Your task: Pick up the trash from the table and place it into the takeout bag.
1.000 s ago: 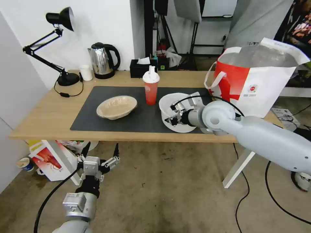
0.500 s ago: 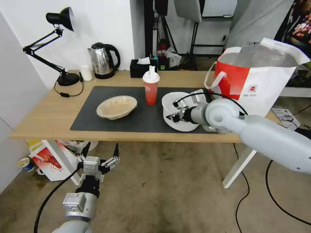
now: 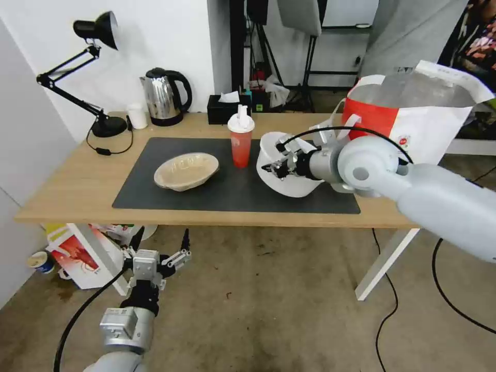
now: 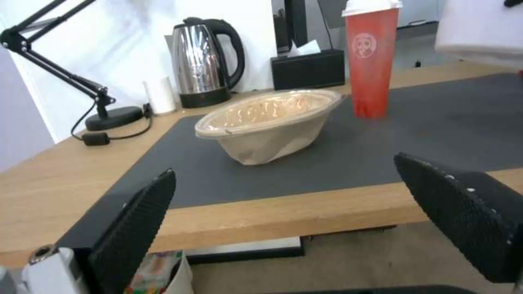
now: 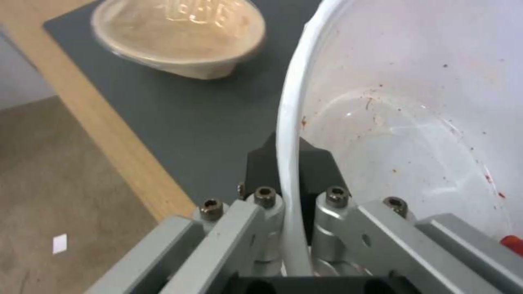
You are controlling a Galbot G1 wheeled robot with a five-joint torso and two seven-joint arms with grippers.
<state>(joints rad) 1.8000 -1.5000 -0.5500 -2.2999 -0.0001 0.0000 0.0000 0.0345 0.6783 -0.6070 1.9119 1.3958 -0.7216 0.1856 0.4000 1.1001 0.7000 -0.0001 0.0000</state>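
My left gripper (image 3: 160,245) is held in front of the table (image 3: 67,191), a little higher than its top, its two black fingers (image 4: 133,222) spread wide with nothing between them. On the table's far left stand a black desk lamp (image 3: 85,77), a small white cup (image 3: 137,115) and a steel kettle (image 3: 163,96). On the dark grey mat (image 3: 222,194) lies the shallow beige oval bowl (image 3: 186,170), resting flat; just to its right the red drink cup (image 3: 241,139) with a white lid stands upright, and a black tissue box (image 3: 226,107) sits behind it. Right of the cup, my right gripper (image 3: 273,167) is clenched on the near rim of the large white bowl (image 3: 289,178), one pad inside the wall and one outside (red specks and a red scrap mark the bowl's inner surface). The bowl is raised clear of the mat and tilted. At the table's right end stands the takeout bag (image 3: 413,129), upright, its mouth open and silvery lining showing, close behind my right arm.
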